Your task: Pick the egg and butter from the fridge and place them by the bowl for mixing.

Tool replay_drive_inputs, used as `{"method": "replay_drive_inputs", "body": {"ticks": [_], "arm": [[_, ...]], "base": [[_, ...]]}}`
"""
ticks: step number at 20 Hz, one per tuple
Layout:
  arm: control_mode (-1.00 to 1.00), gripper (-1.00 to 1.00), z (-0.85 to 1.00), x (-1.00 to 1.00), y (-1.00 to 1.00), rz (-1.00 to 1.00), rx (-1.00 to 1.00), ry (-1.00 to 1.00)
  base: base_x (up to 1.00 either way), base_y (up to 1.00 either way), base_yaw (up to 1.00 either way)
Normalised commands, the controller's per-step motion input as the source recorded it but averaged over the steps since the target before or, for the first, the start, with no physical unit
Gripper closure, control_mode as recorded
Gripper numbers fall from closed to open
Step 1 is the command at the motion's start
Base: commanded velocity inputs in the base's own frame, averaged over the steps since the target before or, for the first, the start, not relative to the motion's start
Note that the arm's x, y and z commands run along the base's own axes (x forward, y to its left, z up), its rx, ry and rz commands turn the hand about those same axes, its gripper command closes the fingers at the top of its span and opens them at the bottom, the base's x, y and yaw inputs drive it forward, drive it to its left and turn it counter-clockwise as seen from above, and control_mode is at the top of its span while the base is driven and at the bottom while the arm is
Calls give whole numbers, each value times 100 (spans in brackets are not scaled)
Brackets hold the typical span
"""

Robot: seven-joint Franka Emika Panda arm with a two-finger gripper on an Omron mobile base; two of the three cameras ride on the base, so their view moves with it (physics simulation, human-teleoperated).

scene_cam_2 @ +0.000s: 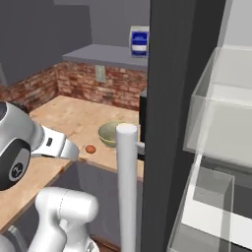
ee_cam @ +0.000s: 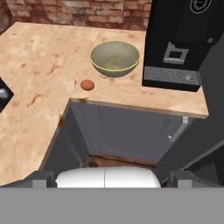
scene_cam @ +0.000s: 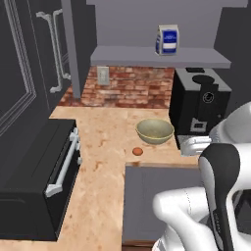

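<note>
Egg (ee_cam: 87,85) sits left of centre on my hand view, just beside the bowl (ee_cam: 115,58), fridge (scene_cam_2: 187,123) open at right for the butter; I cannot tell whether my gripper is clenched.

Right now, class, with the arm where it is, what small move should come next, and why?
Probably swing the hand toward the open fridge to fetch the butter. The egg already lies on the counter beside the bowl, apart from it, and no butter is seen there. The gripper is empty.
</note>
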Motion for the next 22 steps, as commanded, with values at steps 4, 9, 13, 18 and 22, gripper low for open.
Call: {"method": "replay_drive_inputs", "body": {"ticks": [4, 9, 13, 18, 22], "arm": [[100, -100, 0, 0, 0, 0, 0, 0], [100, -100, 0, 0, 0, 0, 0, 0], [100, -100, 0, 0, 0, 0, 0, 0], [100, -100, 0, 0, 0, 0, 0, 0], [100, -100, 0, 0, 0, 0, 0, 0]], "base": [[-76, 0, 0], [-77, 1, 0], [-82, 3, 0], [-91, 1, -3], [-84, -1, -12]]}}
